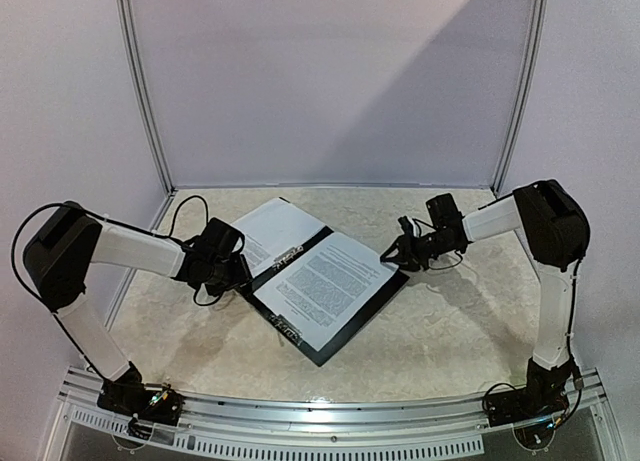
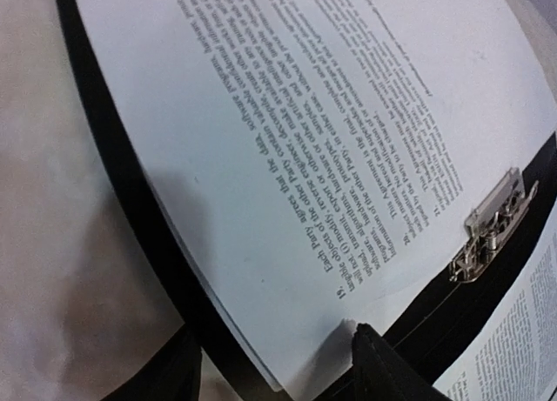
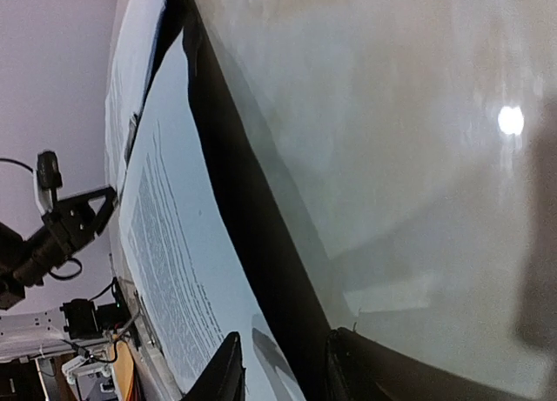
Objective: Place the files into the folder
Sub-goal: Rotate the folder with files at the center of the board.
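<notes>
- The folder (image 1: 315, 239) lies open and flat, set diagonally in the middle of the marbled table (image 1: 450, 331). The files (image 1: 330, 281) lie inside it, with a printed white sheet on each half.
- One metal clip sits along the black spine, another along the near left edge of the front half. The farther clip (image 2: 492, 223) shows clearly from the left wrist, just beside the edge of a sheet.
- The left gripper (image 1: 243, 271) is at the folder's left edge. Its fingers are apart, with a corner of the sheets and the black cover edge between them.
- The right gripper (image 1: 392, 253) is at the folder's right corner. Its fingers are also apart, though by less, and the black border runs up out of the gap. One finger throws a shadow on the sheet.
- Nothing lies on top of the sheets. The only things near the folder are the two arms and a looped black cable (image 1: 185, 206) behind the left one.
- Pale walls (image 1: 320, 81) with metal posts (image 1: 140, 81) close in the table, and a slotted rail (image 1: 330, 416) runs along the near edge.
- Both wrist views cut the fingers off at the bottom of the frame, so I cannot tell whether any pad touches paper or cover.
- The print is too small to read from above, and it is sharp only in patches from the left wrist.
</notes>
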`<state>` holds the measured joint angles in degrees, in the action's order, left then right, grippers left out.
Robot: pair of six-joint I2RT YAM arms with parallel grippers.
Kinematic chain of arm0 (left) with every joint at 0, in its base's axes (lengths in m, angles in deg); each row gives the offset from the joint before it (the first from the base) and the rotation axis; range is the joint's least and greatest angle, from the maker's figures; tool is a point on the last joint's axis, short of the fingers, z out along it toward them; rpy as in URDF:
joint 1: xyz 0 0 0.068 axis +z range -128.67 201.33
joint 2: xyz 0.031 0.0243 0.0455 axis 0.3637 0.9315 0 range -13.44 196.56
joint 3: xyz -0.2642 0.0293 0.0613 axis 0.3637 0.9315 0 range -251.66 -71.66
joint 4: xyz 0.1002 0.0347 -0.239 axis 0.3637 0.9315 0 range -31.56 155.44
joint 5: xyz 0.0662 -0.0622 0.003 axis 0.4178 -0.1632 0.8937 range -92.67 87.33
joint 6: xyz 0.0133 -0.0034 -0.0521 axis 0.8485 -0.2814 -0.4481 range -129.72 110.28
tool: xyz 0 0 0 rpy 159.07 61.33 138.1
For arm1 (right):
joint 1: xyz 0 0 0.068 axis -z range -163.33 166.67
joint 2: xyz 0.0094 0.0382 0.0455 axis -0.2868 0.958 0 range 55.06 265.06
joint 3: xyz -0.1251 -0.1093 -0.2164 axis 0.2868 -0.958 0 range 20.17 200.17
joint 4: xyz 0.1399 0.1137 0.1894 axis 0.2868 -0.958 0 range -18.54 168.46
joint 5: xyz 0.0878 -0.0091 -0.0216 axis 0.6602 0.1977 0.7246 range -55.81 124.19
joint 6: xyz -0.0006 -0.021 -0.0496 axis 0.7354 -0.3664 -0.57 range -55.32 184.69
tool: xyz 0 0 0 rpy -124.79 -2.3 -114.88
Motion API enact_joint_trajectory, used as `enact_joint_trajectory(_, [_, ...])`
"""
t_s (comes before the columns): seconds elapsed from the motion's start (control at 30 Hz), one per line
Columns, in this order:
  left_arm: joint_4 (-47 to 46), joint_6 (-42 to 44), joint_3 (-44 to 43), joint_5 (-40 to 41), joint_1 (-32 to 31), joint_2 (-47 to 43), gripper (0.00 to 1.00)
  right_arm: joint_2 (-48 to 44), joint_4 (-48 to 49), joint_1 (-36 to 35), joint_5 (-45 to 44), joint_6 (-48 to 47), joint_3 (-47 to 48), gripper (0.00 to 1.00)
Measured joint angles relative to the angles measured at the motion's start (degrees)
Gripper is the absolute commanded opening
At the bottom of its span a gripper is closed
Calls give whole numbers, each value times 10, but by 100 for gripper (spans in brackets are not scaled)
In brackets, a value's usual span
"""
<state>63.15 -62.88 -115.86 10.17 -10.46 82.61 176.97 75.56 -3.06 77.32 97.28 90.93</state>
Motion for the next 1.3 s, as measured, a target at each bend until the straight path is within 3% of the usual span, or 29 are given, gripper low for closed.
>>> enact_joint_trajectory(0.3, [-10, 54, -17, -48, -19, 19, 52, -214, -17, -51, -50, 2, -266, 28])
enact_joint_trajectory(0.63, [1, 79, -18, -68, -120, 12, 57, -390, -97, -88, -155, 9, -387, 34])
enact_joint_trajectory(0.67, [7, 82, -20, -68, -122, 12, 58, -402, -110, -89, -162, 10, -391, 39])
enact_joint_trajectory(0.73, [32, 89, -33, -64, -122, 12, 60, -428, -139, -92, -179, 14, -396, 82])
enact_joint_trajectory(0.77, [45, 90, -40, -59, -122, 12, 60, -438, -152, -94, -186, 19, -396, 98])
enact_joint_trajectory(0.93, [121, 83, -59, -26, -125, -30, 58, -509, -225, -101, -238, 21, -393, 99])
enact_joint_trajectory(1.07, [155, 63, -52, -15, -147, -93, 49, -583, -293, -142, -341, 17, -352, 99])
enact_joint_trajectory(1.17, [160, 45, -45, -19, -171, -112, 39, -647, -228, -169, -378, -4, -357, 98])
enact_joint_trajectory(1.23, [162, 37, -40, -22, -183, -110, 34, -694, -145, -167, -364, -5, -408, 82])
enact_joint_trajectory(1.3, [164, 27, -38, -24, -190, -103, 32, -709, -99, -166, -336, -3, -453, 74])
